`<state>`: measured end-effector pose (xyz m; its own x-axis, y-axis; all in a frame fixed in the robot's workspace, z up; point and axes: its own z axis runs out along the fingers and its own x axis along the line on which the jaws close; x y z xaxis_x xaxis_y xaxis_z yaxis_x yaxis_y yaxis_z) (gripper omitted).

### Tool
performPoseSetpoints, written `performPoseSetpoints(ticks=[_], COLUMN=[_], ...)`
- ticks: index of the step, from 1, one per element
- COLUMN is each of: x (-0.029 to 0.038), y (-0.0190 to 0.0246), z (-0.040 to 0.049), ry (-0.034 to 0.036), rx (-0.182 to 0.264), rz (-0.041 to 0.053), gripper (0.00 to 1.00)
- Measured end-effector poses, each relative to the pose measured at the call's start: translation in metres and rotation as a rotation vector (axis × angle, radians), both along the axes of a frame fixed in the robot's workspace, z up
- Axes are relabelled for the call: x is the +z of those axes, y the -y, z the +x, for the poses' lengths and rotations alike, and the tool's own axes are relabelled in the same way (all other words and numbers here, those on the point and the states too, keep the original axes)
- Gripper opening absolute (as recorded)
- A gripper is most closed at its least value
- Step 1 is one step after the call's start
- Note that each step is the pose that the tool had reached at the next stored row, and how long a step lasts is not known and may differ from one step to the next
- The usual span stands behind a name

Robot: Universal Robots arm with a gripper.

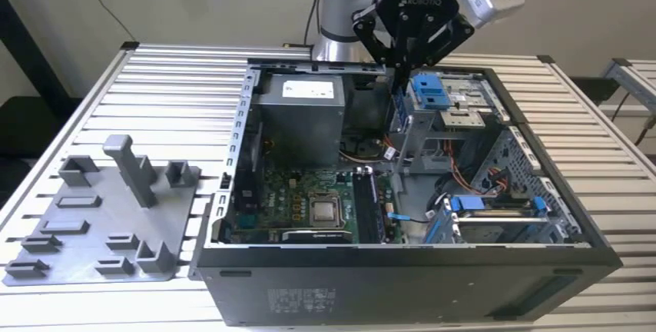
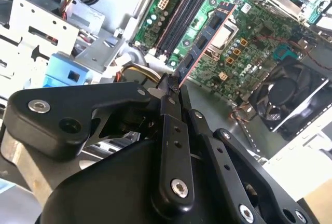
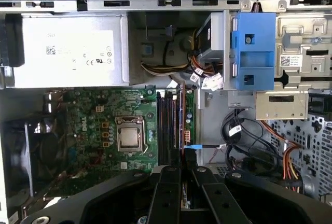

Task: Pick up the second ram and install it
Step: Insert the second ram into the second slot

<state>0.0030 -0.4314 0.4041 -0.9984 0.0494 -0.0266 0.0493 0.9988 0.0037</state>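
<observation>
My gripper (image 1: 402, 61) hangs over the open computer case (image 1: 410, 259), shut on the second ram (image 2: 208, 33). The ram is a thin dark board with a red edge, and it sticks out from between my fingertips toward the motherboard (image 2: 259, 22). In the first wrist view the second ram (image 3: 182, 112) shows edge-on, lined up beside the long black memory slots (image 3: 165, 125), with my gripper (image 3: 182, 157) above it. The ram is held clear above the slots (image 2: 181, 14), not touching them.
Inside the case are the grey power supply (image 3: 67, 58), the processor socket (image 3: 128, 135), a black fan (image 2: 290, 92), a blue drive bracket (image 3: 252, 50) and loose cables (image 3: 244, 136). On the exterior view's left, a grey holder plate (image 1: 103, 217) lies on the slatted table (image 1: 174, 78).
</observation>
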Motion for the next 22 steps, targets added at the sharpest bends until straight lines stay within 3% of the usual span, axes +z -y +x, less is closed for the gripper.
performPoseSetpoints(ticks=[11, 18, 22], x=[-0.0096, -0.016, -0.0207], y=[0.0, 0.0016, 0.0042], z=[-0.0007, -0.0009, -0.0009], ry=[-0.0011, -0.0183, -0.0204], rx=[0.0, 0.0, 0.0], rz=[-0.0012, -0.0016, -0.0015], gripper=[0.14, 0.14, 0.14])
